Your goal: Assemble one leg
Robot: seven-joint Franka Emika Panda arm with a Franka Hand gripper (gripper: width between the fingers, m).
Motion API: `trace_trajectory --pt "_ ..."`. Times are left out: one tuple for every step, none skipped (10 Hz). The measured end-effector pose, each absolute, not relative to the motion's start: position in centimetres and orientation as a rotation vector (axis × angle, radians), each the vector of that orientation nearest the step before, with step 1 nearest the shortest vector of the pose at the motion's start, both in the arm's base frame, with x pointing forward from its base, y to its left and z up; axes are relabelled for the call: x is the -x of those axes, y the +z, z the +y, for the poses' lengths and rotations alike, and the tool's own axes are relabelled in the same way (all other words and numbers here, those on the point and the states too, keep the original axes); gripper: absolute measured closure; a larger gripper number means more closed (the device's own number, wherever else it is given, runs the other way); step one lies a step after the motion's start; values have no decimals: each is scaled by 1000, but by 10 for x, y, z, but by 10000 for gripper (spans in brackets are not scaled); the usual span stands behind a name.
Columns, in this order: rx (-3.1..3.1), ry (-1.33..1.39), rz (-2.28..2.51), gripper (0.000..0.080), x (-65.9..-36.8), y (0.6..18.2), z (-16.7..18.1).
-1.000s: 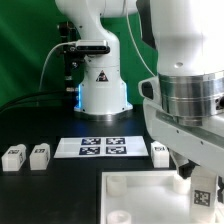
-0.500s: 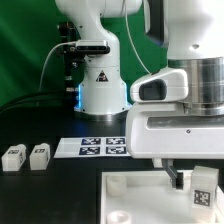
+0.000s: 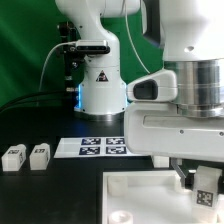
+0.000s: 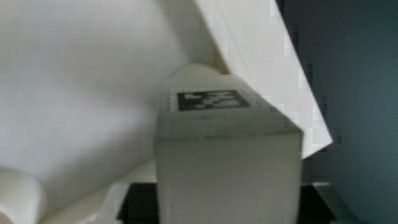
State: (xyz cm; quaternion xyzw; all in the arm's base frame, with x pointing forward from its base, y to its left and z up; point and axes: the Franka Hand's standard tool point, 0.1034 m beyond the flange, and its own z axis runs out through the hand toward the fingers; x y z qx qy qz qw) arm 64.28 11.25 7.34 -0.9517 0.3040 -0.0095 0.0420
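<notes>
My gripper [image 3: 204, 180] is shut on a leg [image 3: 207, 183], a small white block with a black-and-white tag. I hold it just over the right part of the large white square panel [image 3: 140, 190]. In the wrist view the leg [image 4: 222, 150] stands upright between my dark fingers [image 4: 139, 200], with my gripper [image 4: 222, 208] closed round its upper part. Its tag faces the camera, and its far end sits at the panel's corner [image 4: 89, 100]. I cannot tell if it touches the panel. Two more legs [image 3: 14, 156] [image 3: 39, 154] lie at the exterior view's left.
The marker board [image 3: 100, 146] lies behind the panel, in front of the white robot base [image 3: 100, 85]. A round corner socket [image 3: 122, 215] shows on the panel's near edge. My arm's large wrist housing [image 3: 185, 110] hides the exterior view's right side.
My wrist has turned nearly in place and now partly hides a leg that lay by the marker board's right end. The held leg has stayed over the panel's right part, shifting only slightly.
</notes>
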Motion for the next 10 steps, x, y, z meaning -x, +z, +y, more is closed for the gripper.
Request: trace_trajectory --pt "2863 -19 1080 501 -642 72 111" --pt "2785 7 1275 503 -642 72 108" --pt "2647 53 1535 503 -640 72 108" --pt "2453 96 1801 504 -638 72 107" --pt "2080 137 2129 504 -632 71 105" --pt "1912 150 2223 504 -629 70 106" --pt "1723 180 2377 504 -629 70 107" --pt "1545 194 2506 504 -628 71 107" --pt "1477 200 2554 498 -628 71 107" --pt "1417 204 2597 498 -628 71 105"
